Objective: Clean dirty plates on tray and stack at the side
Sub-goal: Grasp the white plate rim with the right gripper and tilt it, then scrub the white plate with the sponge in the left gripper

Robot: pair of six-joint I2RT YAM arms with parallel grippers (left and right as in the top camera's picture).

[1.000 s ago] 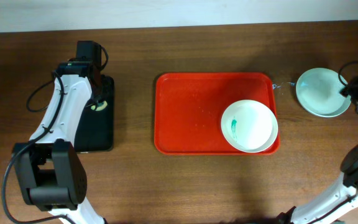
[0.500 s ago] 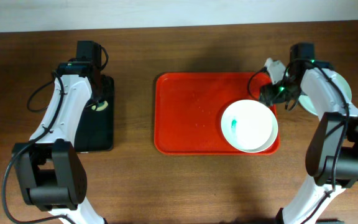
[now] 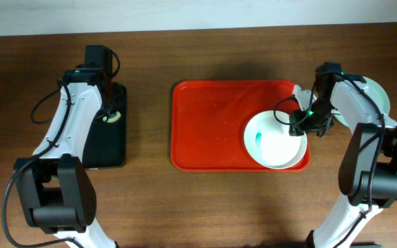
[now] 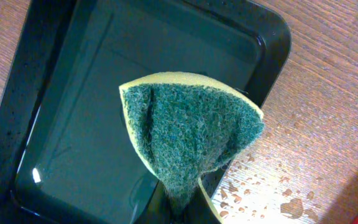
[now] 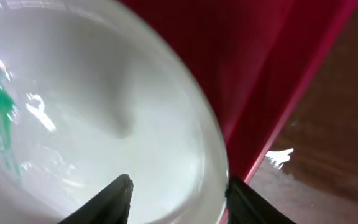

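Observation:
A white plate [image 3: 276, 140] with a teal smear lies in the near right corner of the red tray [image 3: 212, 124]. It fills the right wrist view [image 5: 92, 106], with the tray's rim [image 5: 291, 93] beside it. My right gripper [image 3: 299, 125] is open, its jaws [image 5: 178, 198] astride the plate's right rim, one finger inside and one outside. A pale green plate [image 3: 380, 95] sits on the table right of the tray, partly hidden by my right arm. I cannot make out a third plate. My left gripper [image 3: 109, 112] is shut on a green and yellow sponge [image 4: 188, 140].
A narrow black tray [image 3: 107, 141] lies at the left under the sponge, and shows in the left wrist view [image 4: 73, 118]. Water drops [image 4: 272, 199] wet the wood beside it. A small wet patch [image 5: 278, 157] lies on the table by the red tray's edge.
My right arm swung from the pale green plate at the far right to the red tray, then down onto the white plate's right rim. The left arm has not moved.

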